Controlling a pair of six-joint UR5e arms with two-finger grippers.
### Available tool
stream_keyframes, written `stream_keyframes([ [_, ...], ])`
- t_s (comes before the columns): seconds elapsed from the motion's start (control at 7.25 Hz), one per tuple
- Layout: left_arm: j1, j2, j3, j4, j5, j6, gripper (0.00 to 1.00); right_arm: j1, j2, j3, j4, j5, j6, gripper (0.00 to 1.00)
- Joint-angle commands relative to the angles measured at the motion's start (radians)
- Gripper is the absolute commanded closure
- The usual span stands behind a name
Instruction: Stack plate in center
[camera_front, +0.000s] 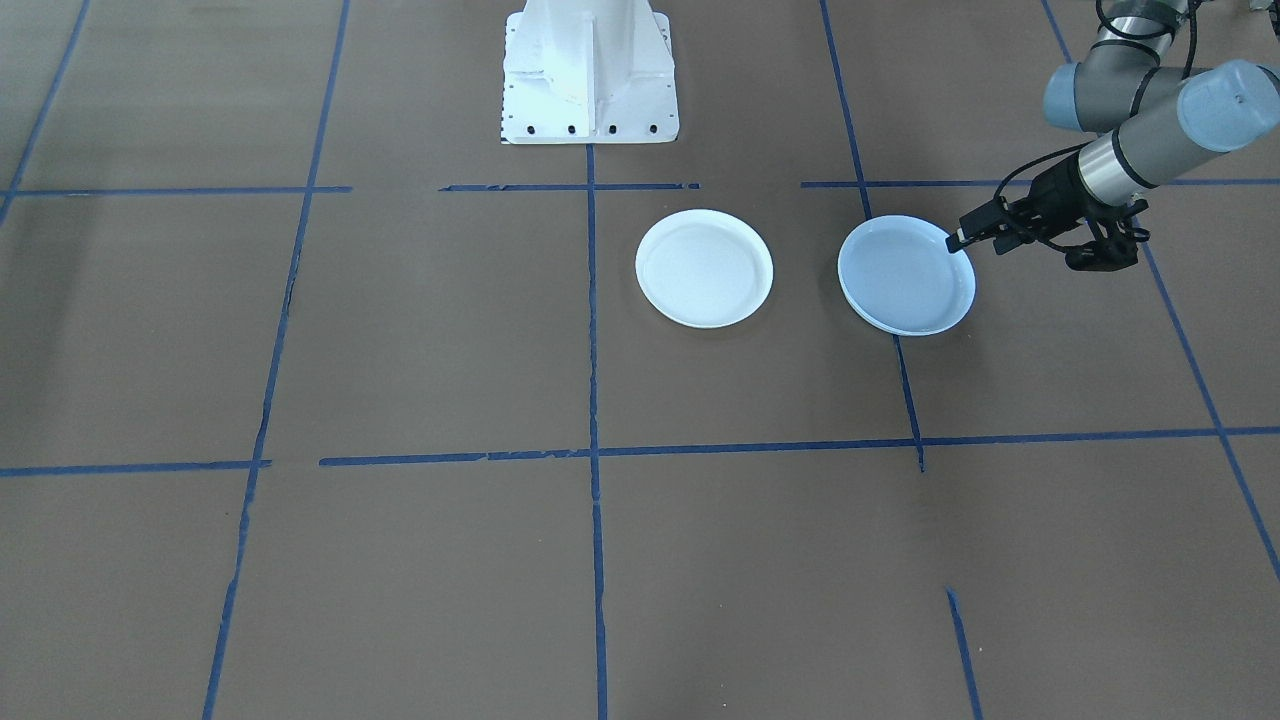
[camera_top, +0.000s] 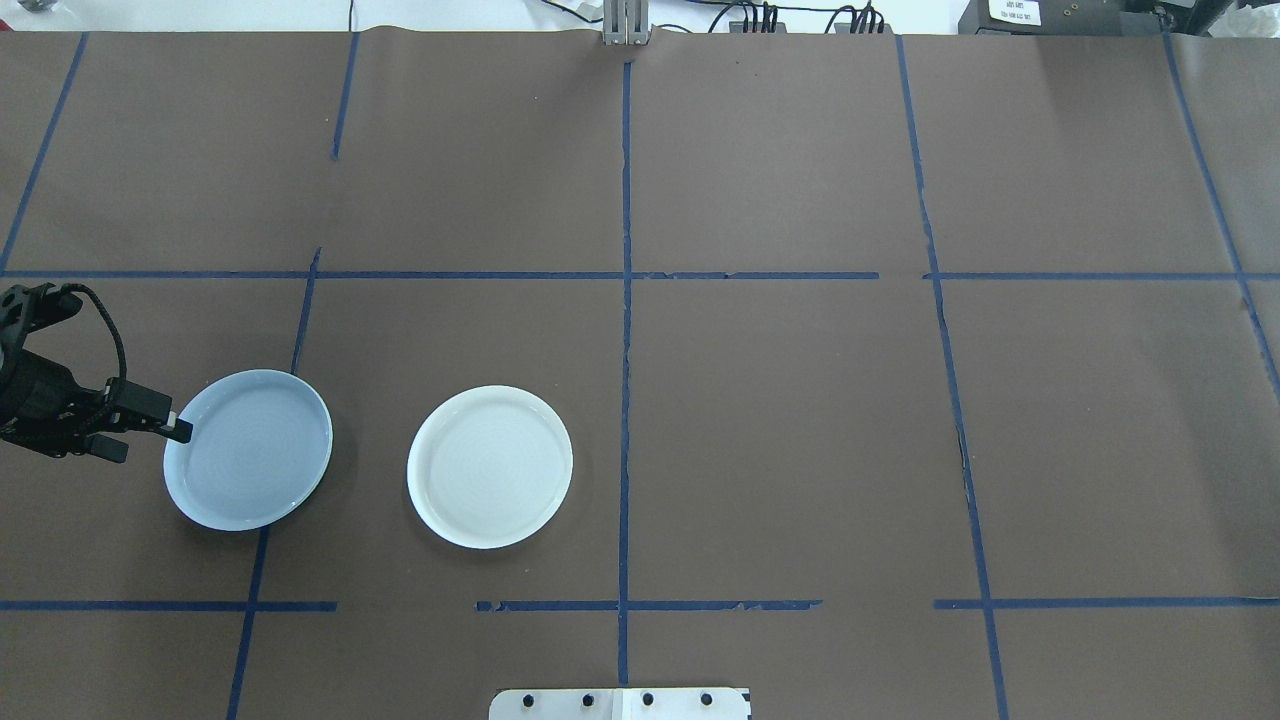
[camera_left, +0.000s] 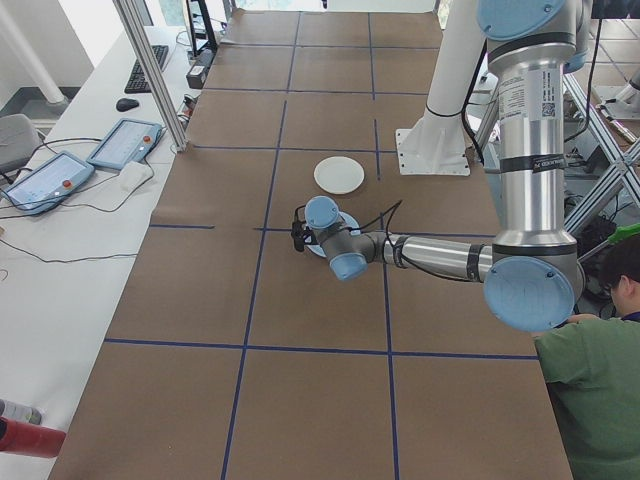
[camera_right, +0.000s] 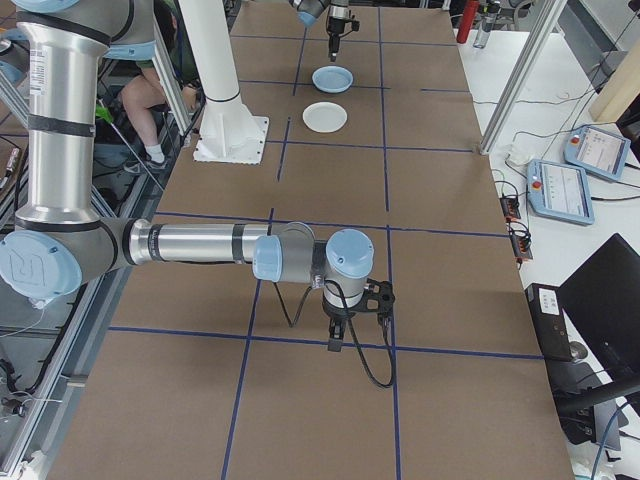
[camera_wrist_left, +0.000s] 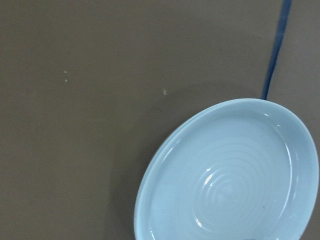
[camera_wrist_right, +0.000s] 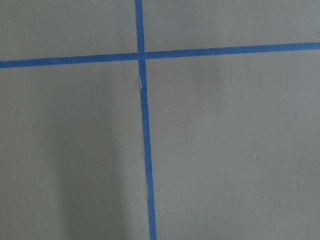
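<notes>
Nothing is stacked yet — two plates lie apart on the bench (camera_top: 800, 420). The left end effector (camera_top: 178, 428) is at the outer rim of the ringed pale blue plate (camera_top: 250, 462), which lies flat; the white plate (camera_top: 490, 466) sits to its right, nearer the middle — lifting and stacking remain.

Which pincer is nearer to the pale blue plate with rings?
Left. The left pincer is at the blue plate's rim; the right pincer is far across the table.
</notes>
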Motion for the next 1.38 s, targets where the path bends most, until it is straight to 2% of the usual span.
stream_keyframes([
  [0.0, 0.009, -0.003, -0.133, 0.04, 0.023, -0.099, 0.01, 0.0, 0.0, 0.0, 0.0, 0.0, 0.0, 0.0],
  [0.14, 0.072, -0.021, -0.196, 0.078, 0.09, -0.157, 0.0, 0.0, 0.0, 0.0, 0.0, 0.0, 0.0, 0.0],
  [0.28, 0.159, -0.09, -0.212, 0.157, 0.128, -0.268, 0.0, 0.0, 0.0, 0.0, 0.0, 0.0, 0.0, 0.0],
  [0.41, 0.243, -0.166, -0.211, 0.214, 0.269, -0.38, 0.0, 0.0, 0.0, 0.0, 0.0, 0.0, 0.0, 0.0],
  [0.55, 0.29, -0.212, -0.208, 0.311, 0.315, -0.401, 0.0, 0.0, 0.0, 0.0, 0.0, 0.0, 0.0, 0.0],
  [0.69, 0.313, -0.245, -0.191, 0.331, 0.365, -0.429, 0.0, 0.0, 0.0, 0.0, 0.0, 0.0, 0.0, 0.0],
  [1.1, 0.338, -0.32, -0.088, 0.329, 0.369, -0.463, 0.0, 0.0, 0.0, 0.0, 0.0, 0.0, 0.0, 0.0],
  [1.24, 0.354, -0.322, -0.08, 0.329, 0.367, -0.464, 0.0, 0.0, 0.0, 0.0, 0.0, 0.0, 0.0, 0.0],
])
